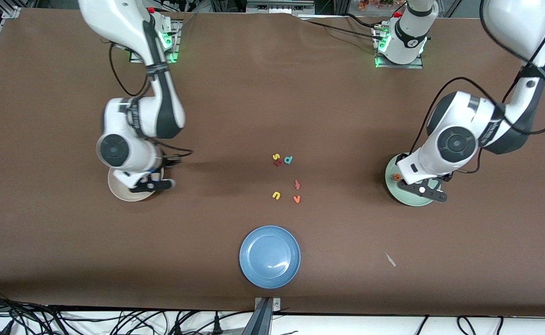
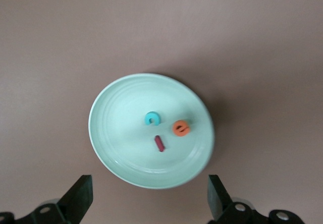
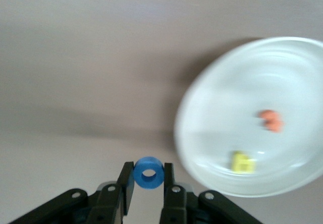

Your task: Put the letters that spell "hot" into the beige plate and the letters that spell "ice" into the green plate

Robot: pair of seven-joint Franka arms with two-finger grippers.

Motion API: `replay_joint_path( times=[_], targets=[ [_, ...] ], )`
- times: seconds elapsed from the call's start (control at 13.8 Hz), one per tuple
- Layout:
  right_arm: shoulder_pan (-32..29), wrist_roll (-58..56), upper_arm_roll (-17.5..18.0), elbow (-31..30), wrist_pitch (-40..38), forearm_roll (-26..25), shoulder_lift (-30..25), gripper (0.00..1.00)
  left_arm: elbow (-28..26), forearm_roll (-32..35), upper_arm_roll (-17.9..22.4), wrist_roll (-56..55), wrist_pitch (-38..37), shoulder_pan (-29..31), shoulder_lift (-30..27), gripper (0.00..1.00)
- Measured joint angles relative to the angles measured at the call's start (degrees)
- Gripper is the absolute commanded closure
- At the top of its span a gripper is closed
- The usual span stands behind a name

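Carrying blue "o" point(image 3: 149, 172), right gripper point(image 3: 149, 183) pinches it beside beige plate point(image 3: 212, 108) rim; center over plate with "h" point(image 3: 243, 162) and "t" point(image 3: 271, 120) before release. Left gripper point(image 2: 146, 199) spread wide, empty above green plate point(image 2: 111, 108) holding "c" point(image 2: 151, 118), "e" point(image 2: 181, 128), "i" point(image 2: 159, 144).

Bare table point(image 1: 272, 93) around letter cluster point(image 1: 285, 179)

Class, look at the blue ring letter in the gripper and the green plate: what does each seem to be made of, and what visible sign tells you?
Blue "o": probably soft foam, matte; thick, dull, no shine.
Green plate: likely glazed ceramic or hard plastic, glossy; faint concentric ridges and soft reflections.
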Motion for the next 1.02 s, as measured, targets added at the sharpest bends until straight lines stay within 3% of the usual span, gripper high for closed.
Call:
replay_joint_path(
  times=[0.15,0.22,0.29,0.51,0.65,0.87,1.02],
  targets=[
    [-0.2,-6.6,-2.9,-2.6,2.0,0.0,-0.4,0.9,5.9,-2.2,-1.1,0.0,-3.9,0.0,-0.8,0.0],
    [-0.2,-9.3,-3.6,-3.9,4.2,0.0,-0.4,0.6,9.0,-2.5,-1.9,0.0,-6.4,0.0,-0.9,0.0],
    [-0.2,-11.1,-3.8,-5.4,6.9,0.0,-0.4,0.01,12.6,-2.5,-2.7,0.0,-9.8,-0.1,-1.1,0.0],
    [0.2,-8.4,-3.8,-7.0,9.6,1.0,-0.4,0.0,23.8,-3.0,-3.3,0.1,-20.2,0.0,-2.2,0.0],
    [1.1,-2.0,-3.8,-4.1,5.5,1.1,-0.5,0.0,27.2,-6.7,-1.6,0.2,-22.1,-0.4,-4.3,0.0],
    [1.3,5.8,-3.9,4.8,-5.1,1.1,-0.7,0.0,25.4,-16.0,8.3,0.2,-23.2,-6.2,-10.2,0.0],
    [1.3,10.8,-4.0,9.4,-9.3,1.1,-1.1,0.0,23.5,-17.7,16.0,0.2,-23.2,-11.5,-13.9,0.0]
  ],
)
